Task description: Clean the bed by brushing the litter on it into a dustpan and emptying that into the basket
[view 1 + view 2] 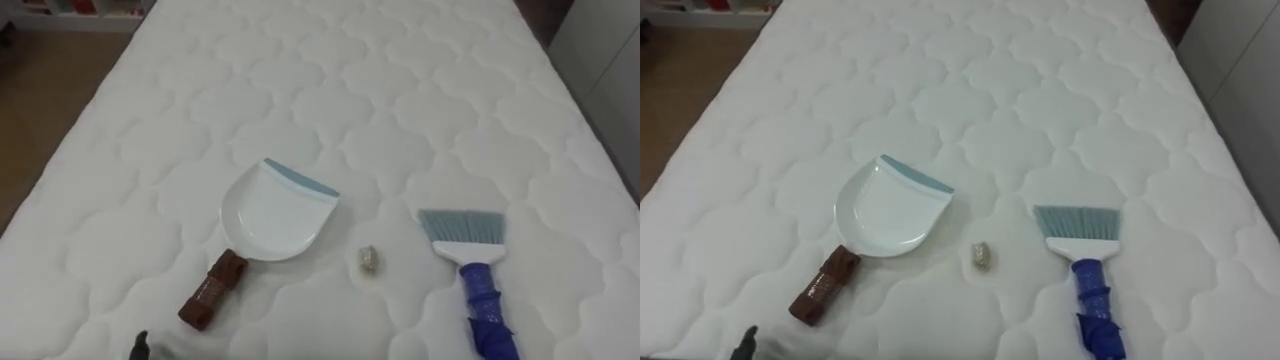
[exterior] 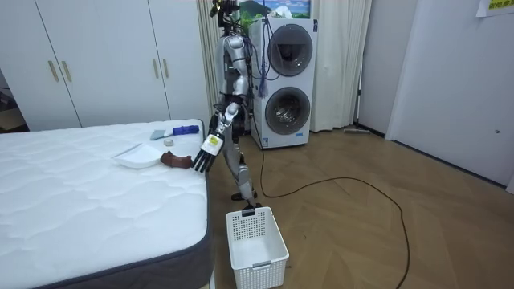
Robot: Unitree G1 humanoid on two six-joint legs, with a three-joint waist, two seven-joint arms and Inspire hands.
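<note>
Though fingertips from above, left hand straight-fingered by dustpan, room view

Both eye views look steeply down from the robot's head, close over the near edge of the bed, sharing dustpan, brush and scrap. The room view stands well off, facing the bed's corner.

Home setting, bedroom with a laundry corner. Evidence: bed with white quilted mattress, white built-in wardrobe with brass handles, stacked white front-loading washer and dryer, cream floor-length curtains, herringbone wood floor, white perforated plastic laundry basket at the bed's corner.
</note>
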